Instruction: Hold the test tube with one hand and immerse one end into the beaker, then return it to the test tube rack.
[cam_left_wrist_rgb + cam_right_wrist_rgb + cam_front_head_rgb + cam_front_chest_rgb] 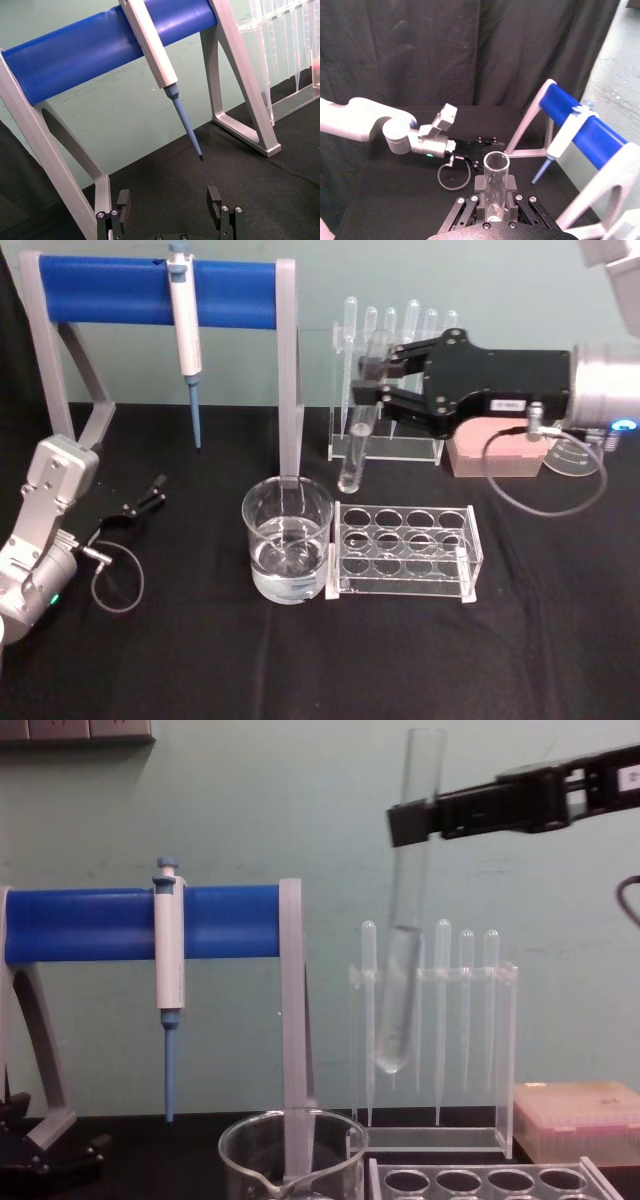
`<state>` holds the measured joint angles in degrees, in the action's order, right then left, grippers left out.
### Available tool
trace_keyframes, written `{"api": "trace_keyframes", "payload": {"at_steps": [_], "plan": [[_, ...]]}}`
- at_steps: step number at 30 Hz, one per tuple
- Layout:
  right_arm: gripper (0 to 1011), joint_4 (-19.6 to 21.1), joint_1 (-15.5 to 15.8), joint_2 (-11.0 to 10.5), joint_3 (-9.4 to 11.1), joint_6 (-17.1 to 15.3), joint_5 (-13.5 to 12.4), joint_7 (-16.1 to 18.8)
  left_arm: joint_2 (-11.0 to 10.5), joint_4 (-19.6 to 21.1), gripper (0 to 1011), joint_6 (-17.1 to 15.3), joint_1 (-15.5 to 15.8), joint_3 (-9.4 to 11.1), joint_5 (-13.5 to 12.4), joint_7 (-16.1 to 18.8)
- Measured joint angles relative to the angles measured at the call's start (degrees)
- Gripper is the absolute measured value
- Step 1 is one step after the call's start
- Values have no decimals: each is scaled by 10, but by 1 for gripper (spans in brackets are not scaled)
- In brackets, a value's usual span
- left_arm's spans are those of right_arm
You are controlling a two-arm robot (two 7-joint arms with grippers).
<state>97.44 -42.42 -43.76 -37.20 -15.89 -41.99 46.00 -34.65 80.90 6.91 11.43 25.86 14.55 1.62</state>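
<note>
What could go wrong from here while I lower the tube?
1. The right claw grips the test tube high up and tilted, so its round bottom may clip the beaker rim on the way down.
2. Smooth glass could slip; it would fall onto the beaker or the rack.
The left claw is parked far left, open.

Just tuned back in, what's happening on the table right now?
The right end effector is shut on the test tube, holding it slightly tilted in the air, its round end above the table near the beaker and the test tube rack, inside neither. The left end effector is parked open at the table's left.
</note>
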Motion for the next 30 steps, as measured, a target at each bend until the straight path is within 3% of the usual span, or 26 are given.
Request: {"api": "trace_keyframes", "payload": {"at_steps": [13,20,26,30], "plan": [[242,-37,-17,48,-46,6,12,-7,0,0,1000,0,0,0,0,0],[242,-64,-14,68,-58,23,19,-8,0,0,1000,0,0,0,0,0],[242,-78,-7,78,-68,36,29,-3,0,0,1000,0,0,0,0,0],[242,-83,2,81,-78,52,48,-1,0,0,1000,0,0,0,0,0]]}}
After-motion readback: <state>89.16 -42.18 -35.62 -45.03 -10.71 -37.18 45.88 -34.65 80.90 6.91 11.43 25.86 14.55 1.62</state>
